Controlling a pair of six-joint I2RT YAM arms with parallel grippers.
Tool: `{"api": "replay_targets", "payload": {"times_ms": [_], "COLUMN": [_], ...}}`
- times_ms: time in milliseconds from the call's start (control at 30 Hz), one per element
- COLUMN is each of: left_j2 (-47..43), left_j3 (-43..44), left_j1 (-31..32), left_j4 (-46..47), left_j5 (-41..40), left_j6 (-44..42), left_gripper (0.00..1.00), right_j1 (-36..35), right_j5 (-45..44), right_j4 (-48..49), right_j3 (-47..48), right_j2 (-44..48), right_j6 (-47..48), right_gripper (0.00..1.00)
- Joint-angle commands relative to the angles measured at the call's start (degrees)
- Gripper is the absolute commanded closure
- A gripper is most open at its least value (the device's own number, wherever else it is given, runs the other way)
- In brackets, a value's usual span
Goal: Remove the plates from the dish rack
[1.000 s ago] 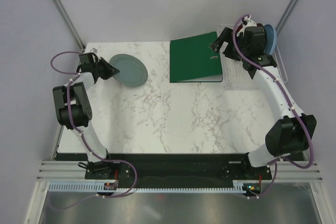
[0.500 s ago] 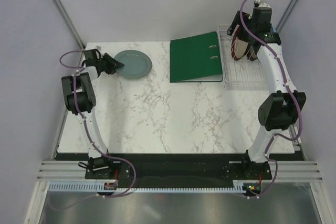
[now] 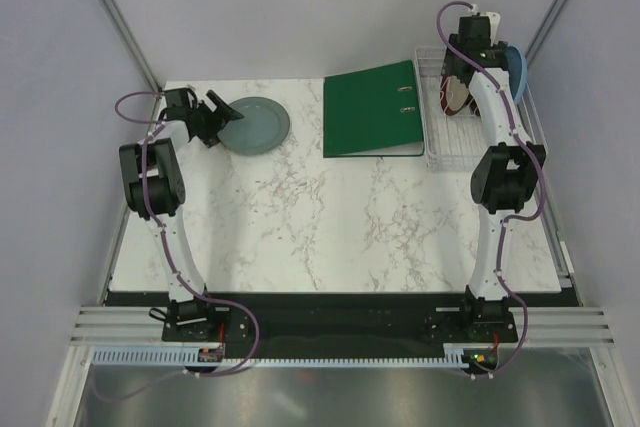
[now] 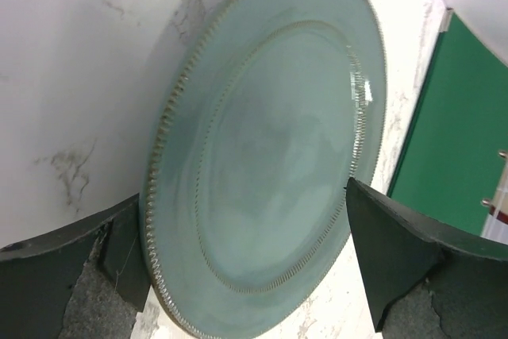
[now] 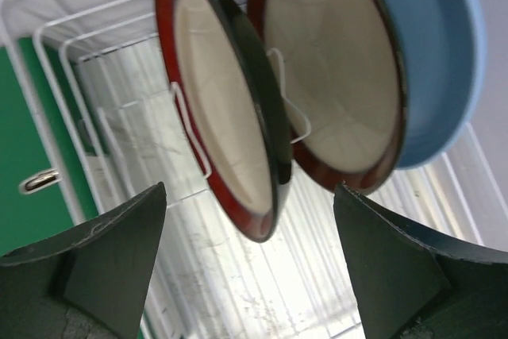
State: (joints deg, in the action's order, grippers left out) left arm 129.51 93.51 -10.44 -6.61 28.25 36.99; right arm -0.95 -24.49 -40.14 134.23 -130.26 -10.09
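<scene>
Bright even light, soft shadows, sharp

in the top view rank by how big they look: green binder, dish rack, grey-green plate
1. dish rack and green binder: near alike, rack partly behind the right arm, so unranked.
2. grey-green plate: clearly smallest.

At the far left corner of the desk, the round grey-green glazed plate (image 4: 262, 148) gleams, smooth inside a finely beaded rim, on the smooth white marble-patterned desk top (image 3: 330, 227). Near the far right corner, a beige plate with a glossy red-brown rim (image 5: 222, 117), its beige twin (image 5: 333, 61) and a satin light blue plate (image 5: 444, 45) stand in the white coated-wire dish rack (image 5: 119, 117). Beside it, the flat green ring binder (image 3: 370, 117) looks matt, with shiny metal fittings.
</scene>
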Motion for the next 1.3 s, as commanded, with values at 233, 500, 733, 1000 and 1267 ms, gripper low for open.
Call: {"api": "replay_targets", "payload": {"times_ms": [233, 500, 733, 1000, 1267], "left_j2": [-2.77, -6.02, -11.2, -22.81, -31.68], "left_j3": [-1.14, -5.62, -10.36, -12.22, -13.88], "left_j1": [-0.11, 0.07, -0.02, 0.5, 8.58], "left_j4": [-18.08, -18.79, -18.97, -18.61, -18.61], "left_j5": [-10.05, -12.77, -16.55, -13.93, -14.1], "left_j6": [-7.9, -6.67, -6.41, -6.41, -7.37], "left_gripper": [0.0, 0.0, 0.0, 0.0, 0.0], "right_j1": [0.69, 2.53, 2.88, -1.24, -5.46], "right_j5": [-3.9, -1.61, -1.96, -16.88, -33.77], "right_j4": [1.82, 2.7, 7.0, 11.75, 25.26], "right_j3": [3.14, 6.04, 1.65, 3.57, -5.2], "right_j2": [-4.03, -6.59, -1.77, 3.78, 11.15], "right_j6": [2.09, 2.09, -0.9, 9.35, 19.75], "right_gripper": [0.16, 0.81, 1.0, 1.0, 1.0]}}
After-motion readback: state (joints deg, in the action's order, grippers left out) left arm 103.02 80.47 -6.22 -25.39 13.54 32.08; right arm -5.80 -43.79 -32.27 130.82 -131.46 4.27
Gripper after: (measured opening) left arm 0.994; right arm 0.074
